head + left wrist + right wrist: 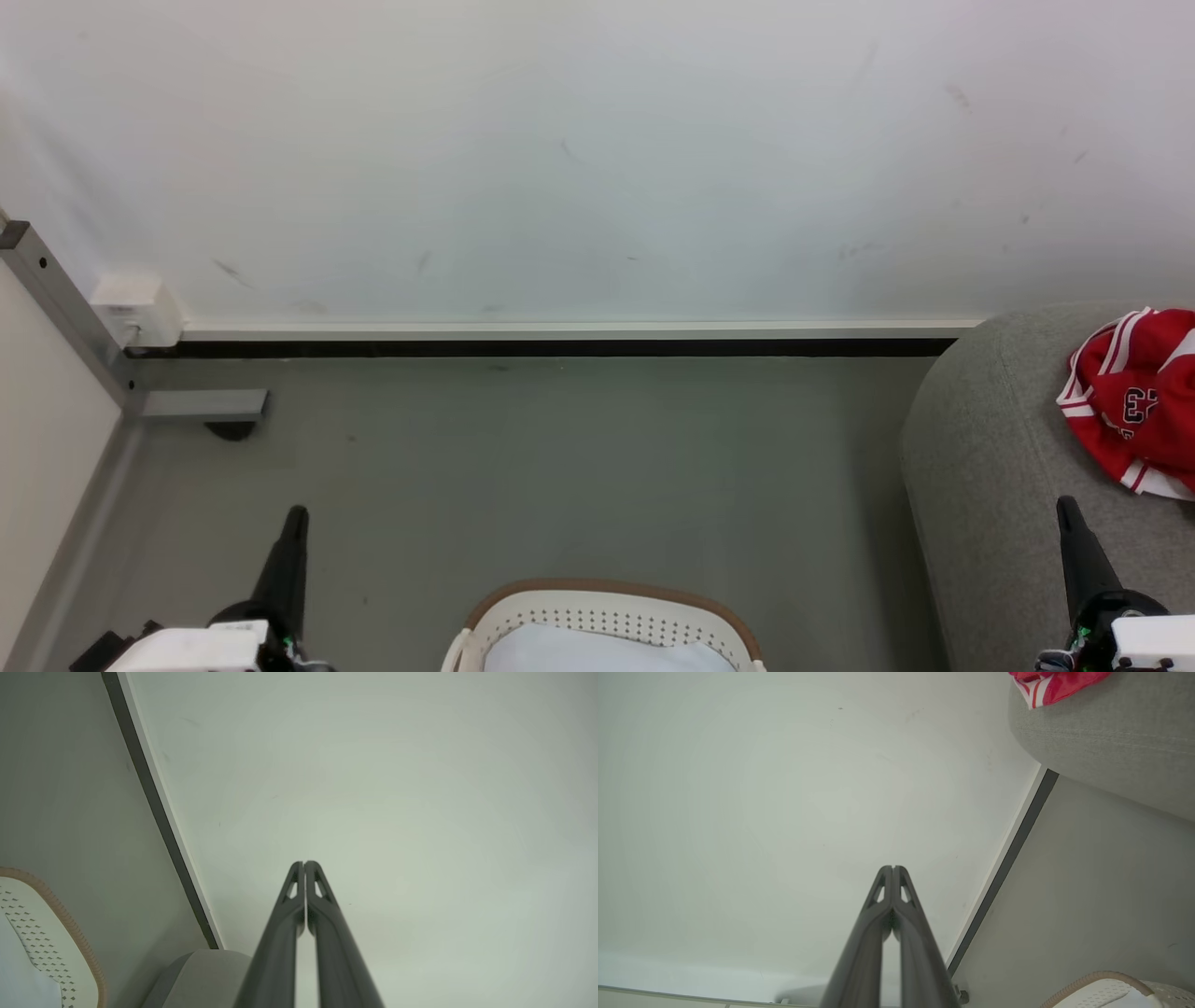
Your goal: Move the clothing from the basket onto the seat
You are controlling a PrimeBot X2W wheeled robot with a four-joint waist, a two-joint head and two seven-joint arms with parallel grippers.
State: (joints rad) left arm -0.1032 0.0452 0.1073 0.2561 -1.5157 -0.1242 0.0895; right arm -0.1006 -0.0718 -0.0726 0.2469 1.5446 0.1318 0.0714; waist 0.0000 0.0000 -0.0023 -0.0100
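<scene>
The clothing [1134, 401], a crumpled red jersey with white stripes and a dark number, lies on the grey seat [990, 467] at the right edge of the head view. A corner of the clothing [1052, 682] also shows on the seat [1111, 737] in the right wrist view. The white basket [607, 621] with its brown rim stands at the bottom centre, a pale bluish-white cloth [597, 653] inside it. My left gripper [297, 513] is shut and empty, left of the basket. My right gripper [1066, 504] is shut and empty over the seat's front, below the clothing.
A white wall with a dark baseboard [560, 347] runs across the back. A metal-framed panel [56, 308] with a white box [138, 308] stands at the left. Grey floor [560, 467] lies between basket and wall.
</scene>
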